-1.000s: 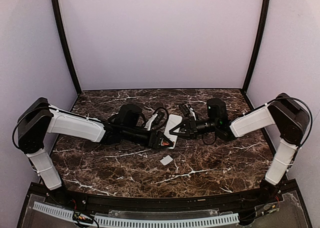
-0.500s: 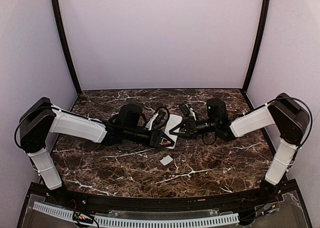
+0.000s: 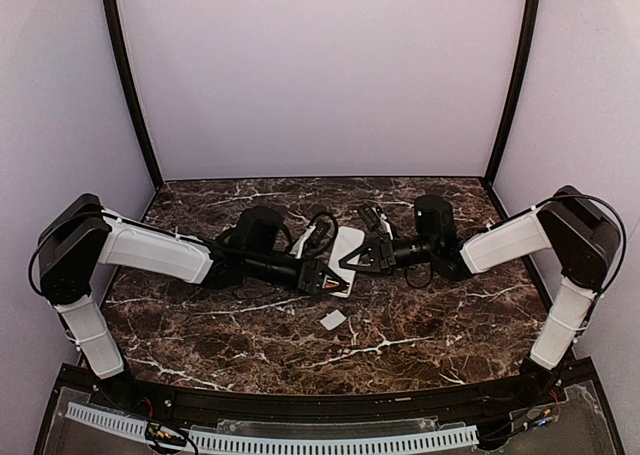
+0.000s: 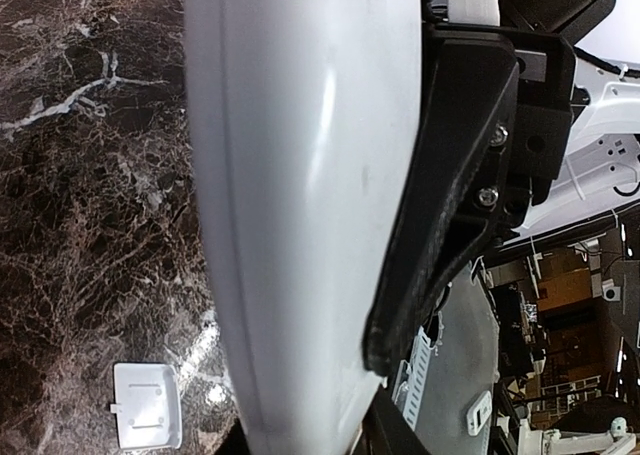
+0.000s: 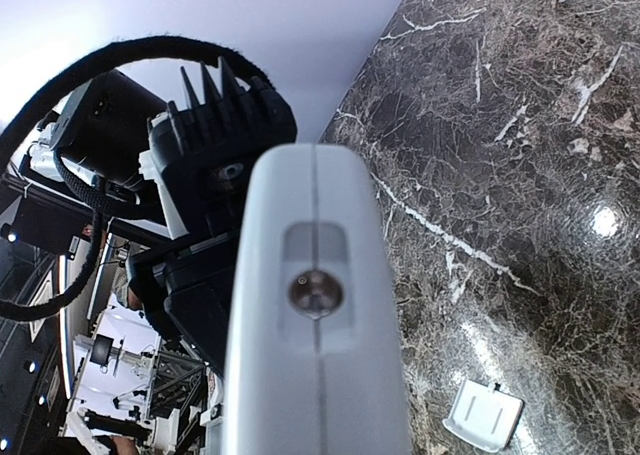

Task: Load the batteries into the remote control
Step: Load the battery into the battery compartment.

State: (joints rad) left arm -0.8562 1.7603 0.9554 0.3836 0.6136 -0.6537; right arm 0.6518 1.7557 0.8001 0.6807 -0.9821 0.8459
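When I checked the overhead view, the remote control (image 3: 347, 247) sat at mid-surface between the two arms, its plain white side up and its length running roughly front to back. The left tool (image 3: 325, 278) met it at its near end from the left, and the right tool (image 3: 362, 257) met its right edge from the other side. I noted an orange-red patch (image 3: 328, 284) at the tip of the left tool, too small for me to say whether it was a battery. On the left wrist camera the remote control (image 4: 300, 205) filled the middle of the view, and a black finger (image 4: 450, 175) lay flat against its long edge; I could not tell which tool that finger belonged to. On the right wrist camera the remote control (image 5: 315, 375) appeared end-on, raised off the dark marbled surface (image 3: 430, 325), with the black body of the left arm close behind it. Neither wrist view showed the jaws clearly, but both tools were only partly open; I could not tell whether either or both held the remote control. A small flat white square piece (image 3: 333, 319) lay on the surface just nearer than the tools, apart from them, and it also showed on the left wrist (image 4: 147, 405) and right wrist (image 5: 484, 415) cameras.
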